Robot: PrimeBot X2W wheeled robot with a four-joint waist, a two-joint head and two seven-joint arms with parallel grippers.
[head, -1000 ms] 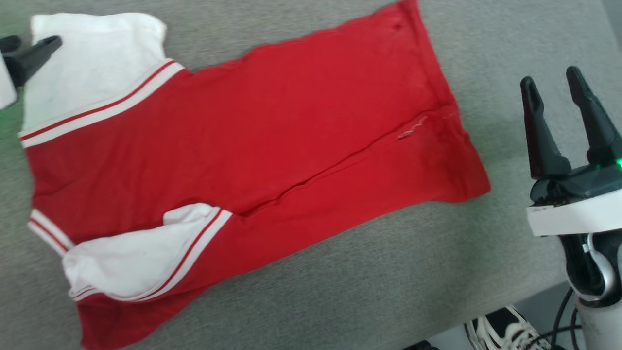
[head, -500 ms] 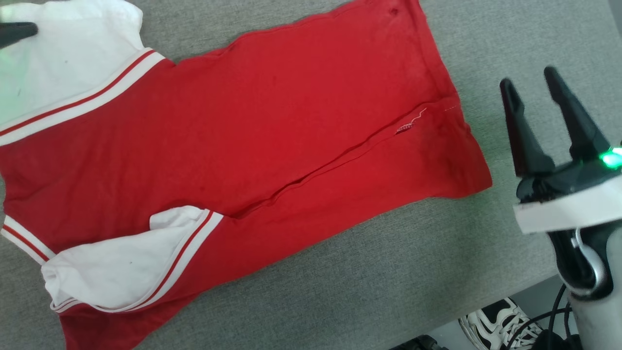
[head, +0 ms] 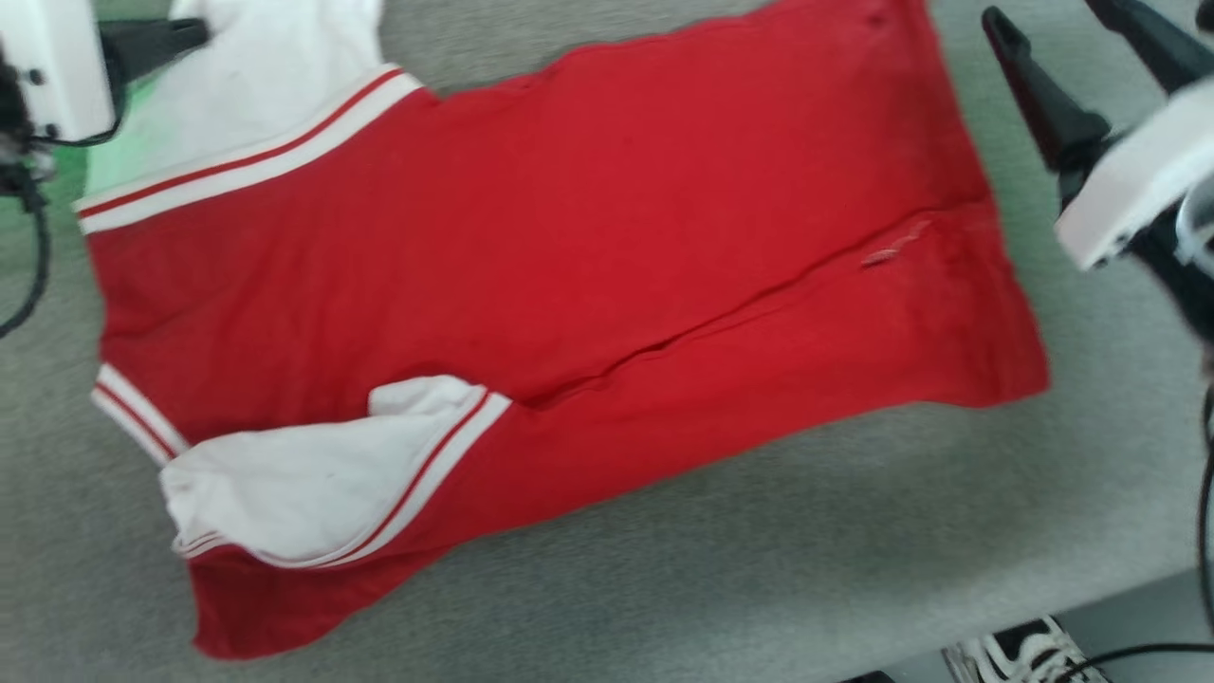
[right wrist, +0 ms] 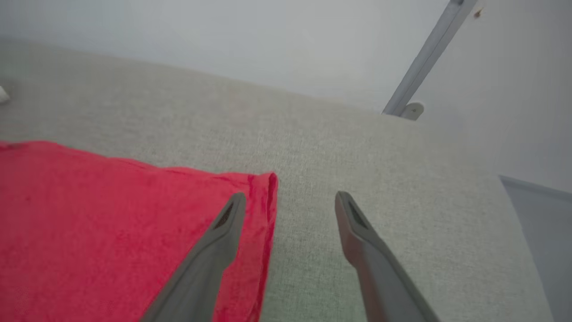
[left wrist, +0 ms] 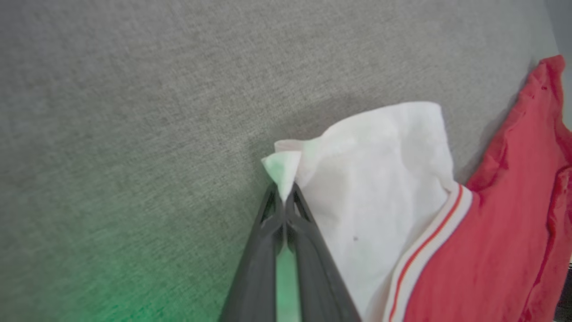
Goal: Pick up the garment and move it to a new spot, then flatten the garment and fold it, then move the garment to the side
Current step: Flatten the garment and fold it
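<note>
The head view has swung round since a second ago, so everything sits differently in it. The jersey (head: 569,237) itself lies as it did, spread plain red side up on the grey worktop (head: 759,569), with a long crease running down its length. One white sleeve (head: 313,484) is folded in over the red at the near left. The other sleeve (head: 275,85) is at the far left corner.

It's the arms that have changed. A second ago the left tool (head: 194,36) stood with its fingers apart at the far sleeve's edge. Now it is clenched: from its wrist, the two dark fingers (left wrist: 268,232) press together, and a small peak of the sleeve's white corner is pinched between their tips. That corner is drawn up off the cloth around it.

The right tool (head: 1043,14) was low on the right, well clear of the jersey, and has come up beside the far hem corner (right wrist: 263,188). Its fingers are spread wide and grasp nothing. From its wrist, one finger hangs over that red corner and the other over bare worktop. I cannot tell whether the first touches the cloth.

A shoe (head: 1024,655) shows on the floor past the worktop's near edge.
</note>
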